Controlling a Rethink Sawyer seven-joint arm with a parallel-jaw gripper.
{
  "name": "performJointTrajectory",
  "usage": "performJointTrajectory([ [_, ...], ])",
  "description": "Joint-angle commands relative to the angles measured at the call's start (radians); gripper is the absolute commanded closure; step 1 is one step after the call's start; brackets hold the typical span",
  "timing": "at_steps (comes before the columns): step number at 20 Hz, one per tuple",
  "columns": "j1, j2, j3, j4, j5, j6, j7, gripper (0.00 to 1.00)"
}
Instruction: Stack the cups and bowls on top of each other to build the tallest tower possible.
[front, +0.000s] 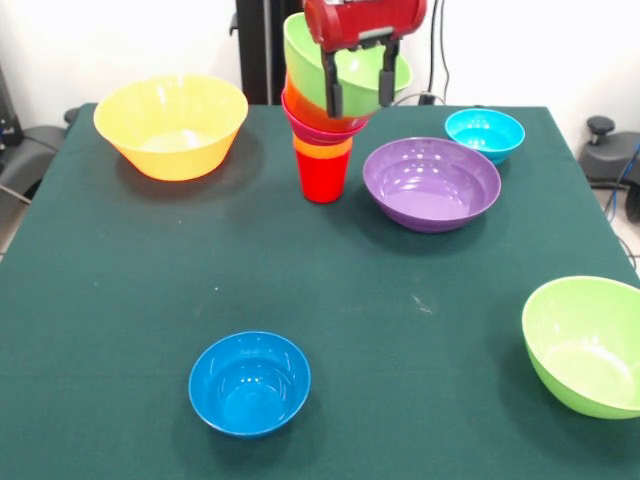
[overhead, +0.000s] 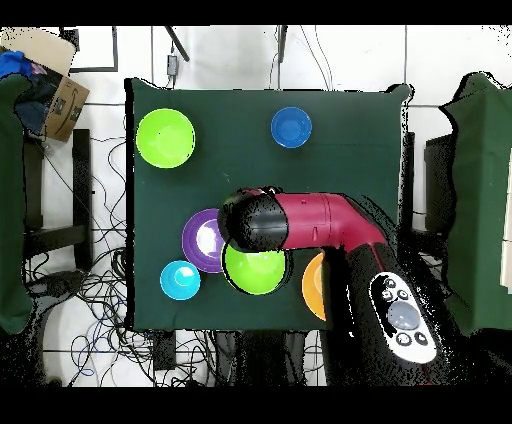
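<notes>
Jaws (front: 358, 92) open in front of tilted lime bowl, atop tower (front: 323, 150)

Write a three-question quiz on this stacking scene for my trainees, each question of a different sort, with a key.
1. True or false: the tower stands on a red cup.
2. Which bowl lies nearest the tower? A. dark blue bowl B. purple bowl C. light blue bowl
3. Fill in: the claw has its fingers open in front of the ____ bowl atop the tower.

Key: 1 true; 2 B; 3 lime green.
</notes>
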Motion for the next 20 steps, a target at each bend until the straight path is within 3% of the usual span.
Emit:
performJointTrajectory([
  [1, 0.016, -0.095, -0.061, -0.016, -0.029, 0.188, 0.052, 0.0],
  [14, -0.033, -0.169, -0.039, 0.054, -0.008, 0.183, 0.028, 0.0],
  [20, -0.042, -0.184, -0.081, 0.092, -0.079, 0.176, 0.023, 0.0],
])
